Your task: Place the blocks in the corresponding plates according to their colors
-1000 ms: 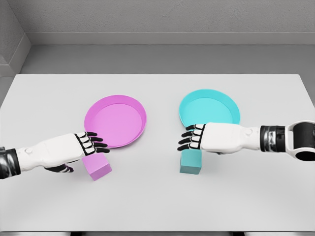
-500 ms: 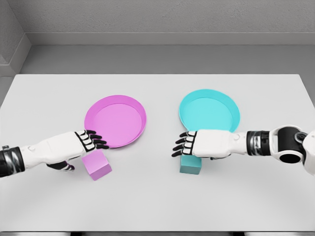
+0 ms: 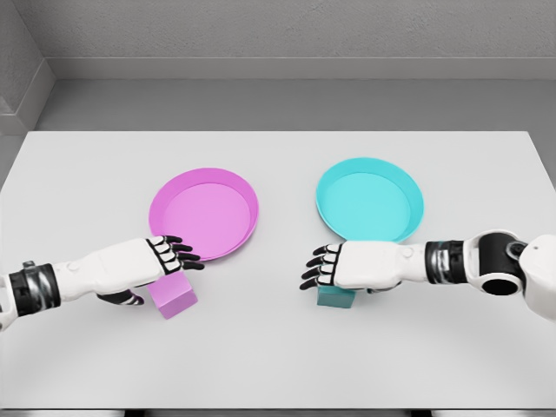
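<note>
Left robot hand [image 3: 169, 256] over pink block [image 3: 173, 296], fingers extended toward pink plate [image 3: 205, 213], nothing gripped. Right robot hand [image 3: 334, 266] over teal block [image 3: 335, 296], fingers spread, nothing gripped. Both blocks on white bench [image 3: 278, 356], each just in front of its matching plate. Teal plate [image 3: 370, 200] well right of pink plate.

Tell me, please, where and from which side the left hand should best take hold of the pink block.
Probably from above, pinching two opposite upright faces. The pink block lies flat on the table, turned a little askew, so its flat parallel sides suit thumb and fingers. The left hand hovers over its far edge, fingers spread, and the pink plate sits just beyond, so a top approach keeps clear of its rim.
</note>
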Controlling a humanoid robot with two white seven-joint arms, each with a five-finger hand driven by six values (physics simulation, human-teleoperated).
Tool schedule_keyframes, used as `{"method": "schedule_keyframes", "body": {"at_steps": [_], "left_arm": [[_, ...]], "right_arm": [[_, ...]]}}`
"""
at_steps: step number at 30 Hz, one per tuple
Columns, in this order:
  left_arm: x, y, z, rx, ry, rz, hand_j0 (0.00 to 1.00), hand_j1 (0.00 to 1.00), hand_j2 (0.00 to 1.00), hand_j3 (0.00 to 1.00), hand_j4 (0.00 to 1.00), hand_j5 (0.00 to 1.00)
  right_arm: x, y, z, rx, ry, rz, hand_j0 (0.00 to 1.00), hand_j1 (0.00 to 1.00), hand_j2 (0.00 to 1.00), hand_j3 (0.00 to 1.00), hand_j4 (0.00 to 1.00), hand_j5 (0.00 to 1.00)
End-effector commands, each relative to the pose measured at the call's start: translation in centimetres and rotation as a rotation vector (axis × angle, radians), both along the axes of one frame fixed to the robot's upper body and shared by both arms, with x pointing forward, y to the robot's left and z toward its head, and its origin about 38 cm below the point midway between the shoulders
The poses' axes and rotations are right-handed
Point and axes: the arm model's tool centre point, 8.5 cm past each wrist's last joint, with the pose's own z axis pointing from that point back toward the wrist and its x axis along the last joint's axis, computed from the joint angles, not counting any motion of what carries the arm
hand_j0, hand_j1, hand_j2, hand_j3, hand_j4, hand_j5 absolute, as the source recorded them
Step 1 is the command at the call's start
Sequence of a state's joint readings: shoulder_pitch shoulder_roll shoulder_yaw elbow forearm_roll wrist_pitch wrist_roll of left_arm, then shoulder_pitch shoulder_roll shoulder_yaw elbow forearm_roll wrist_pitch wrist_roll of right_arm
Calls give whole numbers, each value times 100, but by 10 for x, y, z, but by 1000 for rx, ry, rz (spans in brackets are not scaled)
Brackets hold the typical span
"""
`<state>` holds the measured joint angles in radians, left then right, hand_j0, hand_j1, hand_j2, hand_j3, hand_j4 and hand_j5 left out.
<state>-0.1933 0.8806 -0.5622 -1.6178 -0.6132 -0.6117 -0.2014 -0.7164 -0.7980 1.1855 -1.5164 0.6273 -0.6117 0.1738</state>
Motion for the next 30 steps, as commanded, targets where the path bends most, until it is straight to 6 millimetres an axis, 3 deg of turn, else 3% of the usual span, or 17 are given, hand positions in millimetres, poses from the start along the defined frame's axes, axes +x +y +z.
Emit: {"method": "schedule_keyframes", "body": {"at_steps": [1, 19, 21, 26, 30], "left_arm": [[1, -1, -3, -2, 4, 6, 100, 100, 100, 100, 100, 100], [2, -10, -19, 0, 33, -5, 100, 100, 100, 100, 100, 100], [1, -13, -20, -6, 35, -8, 100, 100, 100, 100, 100, 100], [0, -15, -22, -9, 40, -12, 100, 100, 100, 100, 100, 100], [-2, -18, -25, -6, 44, -21, 100, 100, 100, 100, 100, 100]], "right_arm": [[2, -1, -3, -1, 7, -11, 100, 100, 100, 100, 100, 100], [-2, 3, -20, -33, 32, 2, 99, 99, 99, 99, 99, 99], [-2, 2, -22, -48, 20, 9, 93, 93, 93, 93, 93, 93], [0, 1, -21, -50, 18, 3, 91, 91, 91, 91, 91, 91], [0, 1, -21, -50, 16, 3, 83, 83, 83, 83, 83, 83]]}}
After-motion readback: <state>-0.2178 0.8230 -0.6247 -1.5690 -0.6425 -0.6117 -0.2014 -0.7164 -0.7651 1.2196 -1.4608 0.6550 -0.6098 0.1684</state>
